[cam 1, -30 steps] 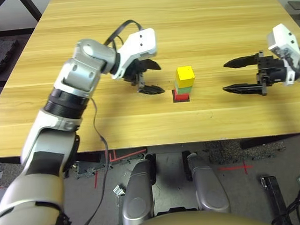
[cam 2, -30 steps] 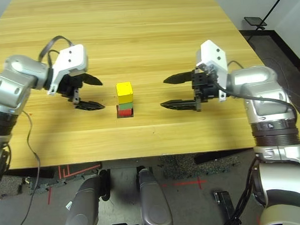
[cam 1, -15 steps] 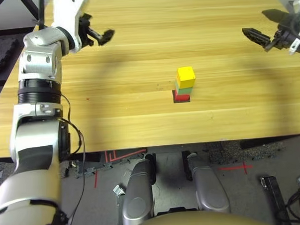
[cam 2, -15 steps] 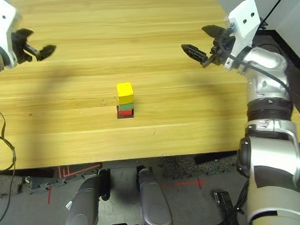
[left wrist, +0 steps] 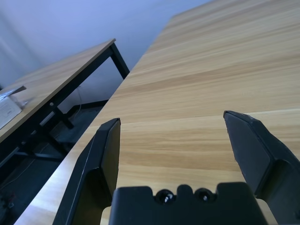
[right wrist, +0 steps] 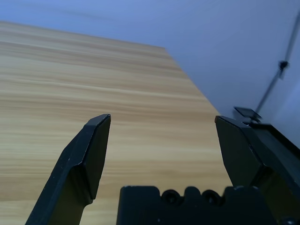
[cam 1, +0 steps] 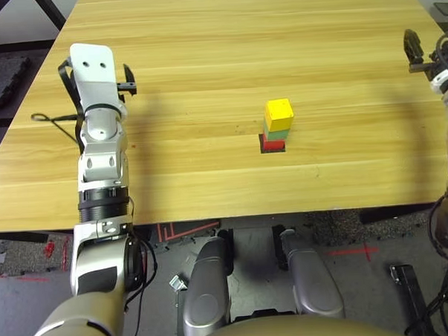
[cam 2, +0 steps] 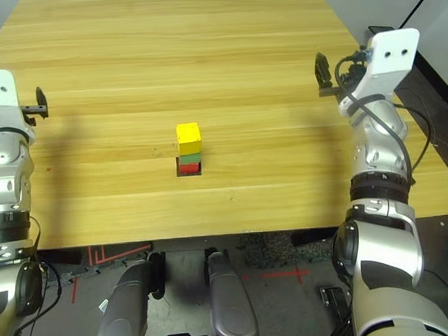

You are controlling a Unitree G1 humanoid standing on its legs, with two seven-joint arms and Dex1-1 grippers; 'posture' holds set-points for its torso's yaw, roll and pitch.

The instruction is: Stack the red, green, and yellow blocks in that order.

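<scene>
- The left gripper (left wrist: 171,136) is seen near the table's (cam 1: 204,57) left edge, its two fingers spread wide with nothing between them.
- Three blocks are counted, one of each colour, stacked in a single tower near the table's middle: the red block (cam 1: 272,143) lowest, on a black patch (cam 1: 265,148), the green block (cam 1: 275,131) on it, the yellow block (cam 1: 279,114) on top.
- The right gripper (right wrist: 161,136) is seen by the right edge, likewise spread wide and empty.

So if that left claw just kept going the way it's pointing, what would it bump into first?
Probably nothing. The left gripper stands open, aimed out over bare table, slightly upward it seems. Its way looks free as far as its wrist view shows. The stacked blocks sit off to its side.
</scene>
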